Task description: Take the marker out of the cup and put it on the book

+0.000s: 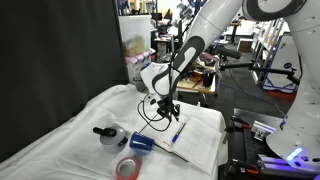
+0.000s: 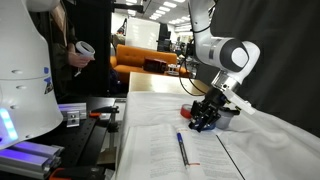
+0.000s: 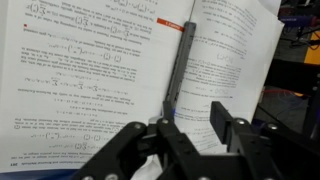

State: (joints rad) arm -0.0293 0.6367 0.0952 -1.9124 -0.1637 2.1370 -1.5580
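Note:
A dark blue marker (image 3: 178, 65) lies flat along the middle of the open book (image 3: 90, 70), free of any grip. It shows in both exterior views (image 1: 177, 133) (image 2: 182, 148), resting on the book (image 1: 197, 142) (image 2: 160, 150). My gripper (image 3: 193, 122) is open and empty, well above the page near the marker's near end. It hangs over the book's edge in both exterior views (image 1: 165, 108) (image 2: 203, 118). A blue cup (image 1: 141, 142) lies on its side on the white cloth beside the book.
A red tape roll (image 1: 127, 167) and a black-and-white object (image 1: 103, 132) lie on the cloth near the cup. A black cable runs under the gripper. A person (image 2: 70, 50) stands off to the left in the second exterior view, with lab equipment around.

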